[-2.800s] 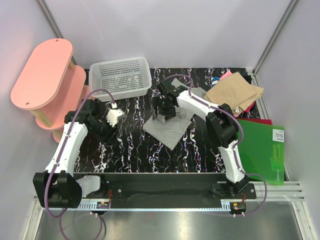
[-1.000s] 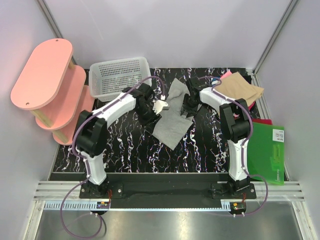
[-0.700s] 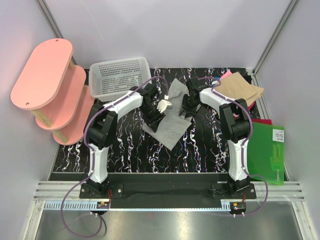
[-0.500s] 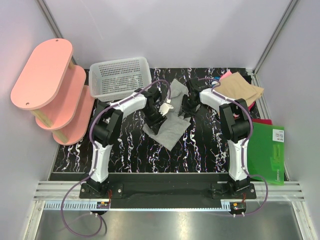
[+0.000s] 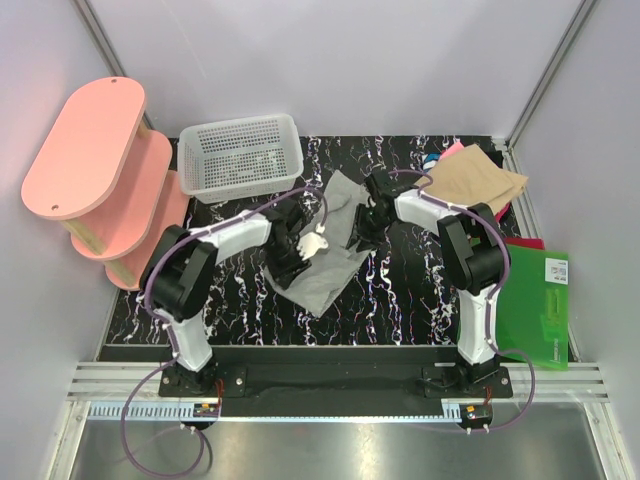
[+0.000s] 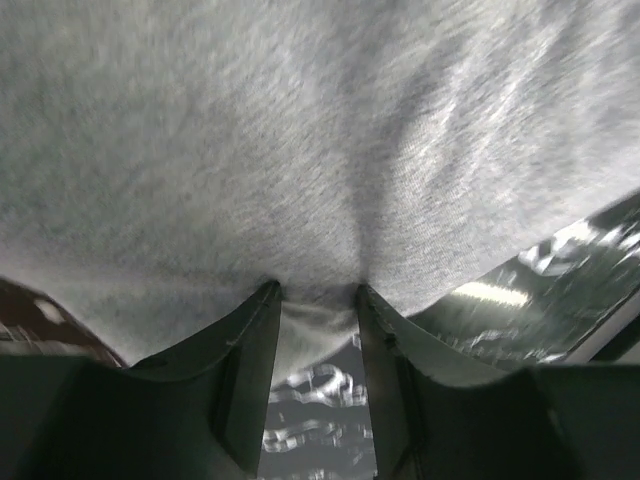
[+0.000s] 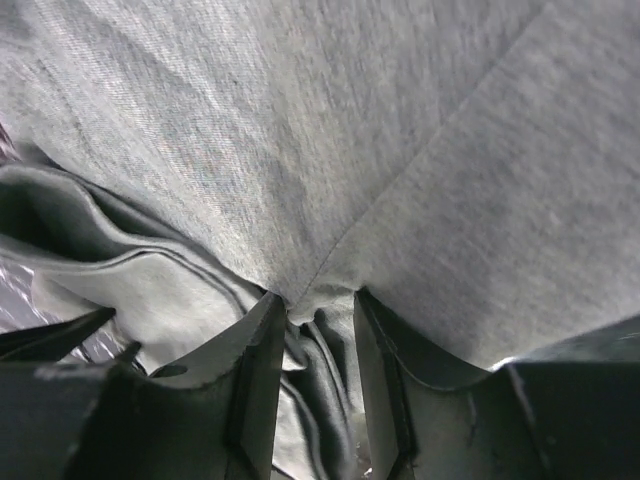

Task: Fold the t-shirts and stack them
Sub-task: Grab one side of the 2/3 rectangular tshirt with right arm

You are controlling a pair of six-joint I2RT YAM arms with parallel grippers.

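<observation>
**Desk:** Where is the shirt on your screen?

**Me:** I see the grey t-shirt (image 5: 335, 255) rumpled in the middle of the black marbled table (image 5: 400, 300), running slantwise from near the basket's corner down toward the arm bases. It spans between my two arms.

**Desk:** And the pincers?

**Me:** The left gripper (image 6: 318, 295) is clamped on the grey t-shirt. On the left wrist camera I see a fold of cloth pinched between its dark fingers (image 6: 245, 370), and the fabric fans out above them. The right gripper (image 7: 320, 300) is clamped on the shirt too, right where a seam line meets the fingertips, with loose folds bunched to one side. From overhead, the left one bites the shirt's left edge and the right one its far right edge. I cannot tell how much of the cloth is off the table.

**Desk:** The rest of the laundry?

**Me:** The tan t-shirt (image 5: 470, 185) lies folded in the far right corner, well apart from the grey one. Pink cloth (image 5: 452, 150) and blue cloth (image 5: 430, 160) peek out at its far edge.

**Desk:** Around that?

**Me:** The white mesh basket (image 5: 240, 150) stands at the far left. The pink shelf (image 5: 95, 150) is on the table's left side. The green board (image 5: 530, 300) lies flat on the right.
</observation>
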